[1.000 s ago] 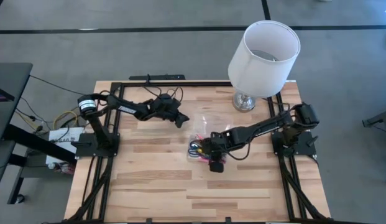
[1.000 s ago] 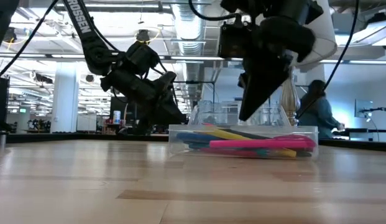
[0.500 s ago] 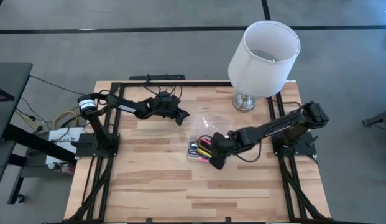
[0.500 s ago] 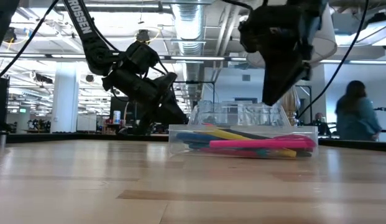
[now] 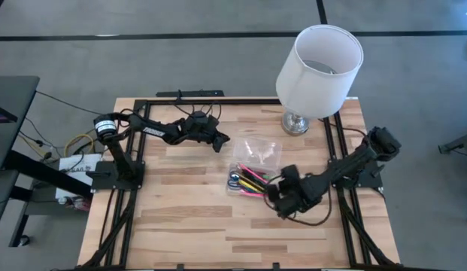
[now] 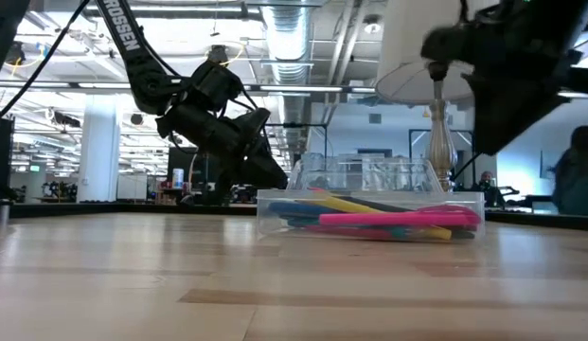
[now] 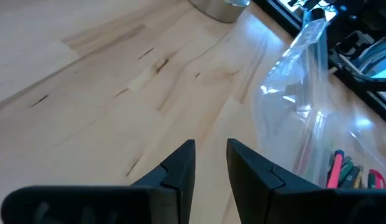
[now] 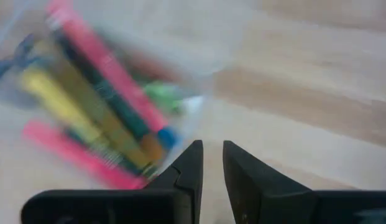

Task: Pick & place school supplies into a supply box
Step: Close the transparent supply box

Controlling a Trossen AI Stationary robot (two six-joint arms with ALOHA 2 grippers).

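Observation:
The supply box (image 5: 248,179) is a clear case lying on the table's middle. Its open lid (image 5: 257,148) stands up on the far side. Inside lie the school supplies (image 6: 388,220): pink, yellow, green and blue pens side by side, blurred in the right wrist view (image 8: 99,106). My right gripper (image 5: 280,203) hangs just right of the box's near right corner, above the table, tilted down. Its fingers stand slightly open with nothing between them (image 8: 211,155). My left gripper (image 5: 224,144) waits left of the lid, slightly open and empty (image 7: 210,152).
A white lampshade (image 5: 319,60) on a chrome base (image 5: 295,123) stands at the far right, behind the box. Black frame rails (image 5: 135,188) run along the table's left and right sides. Bare wood lies near the front edge. A person (image 6: 578,175) shows in the room beyond.
My right gripper has drawn away from over the box toward the table's right edge, rising a little and rolling its wrist far round. The pens it stood over now show uncovered in the box. The box and pens have not moved.

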